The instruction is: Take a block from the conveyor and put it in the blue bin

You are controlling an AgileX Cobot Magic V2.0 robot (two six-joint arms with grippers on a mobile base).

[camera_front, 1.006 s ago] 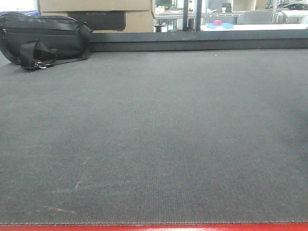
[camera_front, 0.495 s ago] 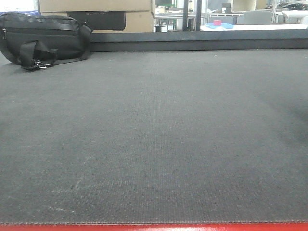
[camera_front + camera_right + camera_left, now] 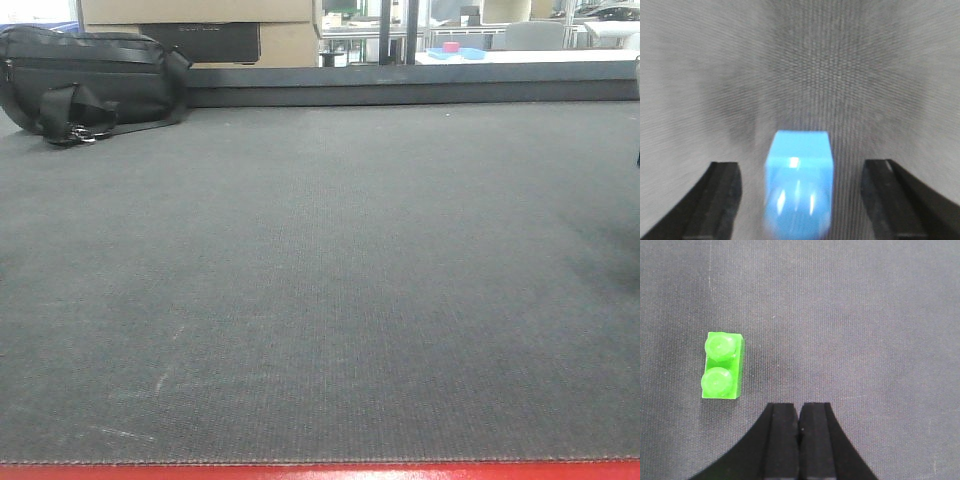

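The conveyor (image 3: 320,280) is a wide dark grey woven belt with a red front edge; no block or gripper shows on it in the front view. In the left wrist view a green two-stud block (image 3: 722,366) lies on the belt, up and to the left of my left gripper (image 3: 799,412), whose black fingers are pressed together with nothing in them. In the right wrist view a blue block (image 3: 799,185), blurred, sits on the belt between the wide-apart fingers of my right gripper (image 3: 801,172), touching neither finger. The blue bin is out of view.
A black bag (image 3: 90,80) lies at the belt's far left corner, with cardboard boxes (image 3: 200,25) behind it. A dark raised rail (image 3: 420,85) runs along the far side. Far beyond it is a small blue thing (image 3: 458,52) with a red item on it.
In the front view a faint shadow at the belt's right side has grown darker, and a pale sliver now shows at the right edge. The bag and belt look the same.
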